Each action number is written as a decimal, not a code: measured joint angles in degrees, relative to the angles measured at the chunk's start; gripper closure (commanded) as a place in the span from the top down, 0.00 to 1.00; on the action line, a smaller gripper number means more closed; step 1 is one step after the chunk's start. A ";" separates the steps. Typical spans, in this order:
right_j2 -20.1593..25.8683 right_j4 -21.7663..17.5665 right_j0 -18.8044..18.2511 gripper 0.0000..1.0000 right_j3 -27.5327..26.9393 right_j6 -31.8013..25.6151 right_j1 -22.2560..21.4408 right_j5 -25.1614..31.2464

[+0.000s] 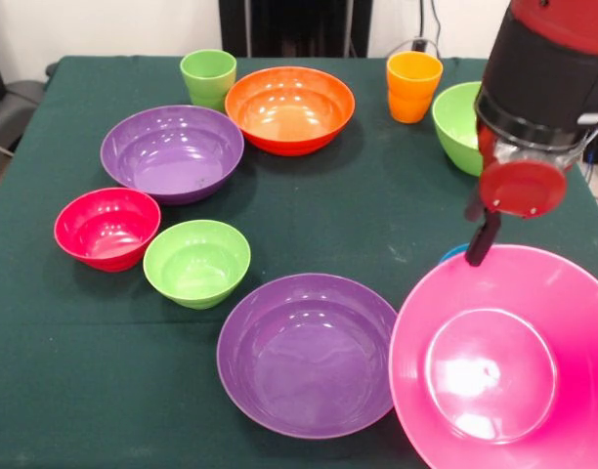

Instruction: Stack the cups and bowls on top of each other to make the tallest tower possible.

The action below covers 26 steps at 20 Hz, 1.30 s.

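Front view gives you the whole layout on the dark green tabletop, so take it from the biggest piece down. The huge pink bowl sits at the lower right, tilted toward the camera and cut off by the picture's edge; you can see nothing inside it. Just to its left, rims almost touching, stands one purple bowl, upright and empty. The second purple bowl is well apart from it, up at the left, also empty. The orange bowl stands just beyond that one to the right, empty, its rim close to the purple rim. The large lime green bowl is at the right, partly hidden behind the red and black arm. Nothing is nested or stacked on anything in this view.

Next come the small ones: the small lime green bowl and the red bowl sit side by side at the left, rims just touching, both empty. A sliver of the blue bowl shows behind the pink bowl's far rim.

The light green cup stands upright at the far edge, just left of the orange bowl. The orange cup stands upright between the orange bowl and the large green bowl.

The gripper hangs over the pink bowl's far rim; you see one dark finger reaching down, and you cannot tell whether the fingers are apart or together. No labels or writing can be read on anything.
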 measured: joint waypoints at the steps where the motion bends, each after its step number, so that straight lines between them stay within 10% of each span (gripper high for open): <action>1: 0.28 -0.17 -0.08 1.00 0.01 0.00 0.18 0.00; 26: 6.48 -0.73 -0.92 1.00 -0.70 0.00 0.84 -0.01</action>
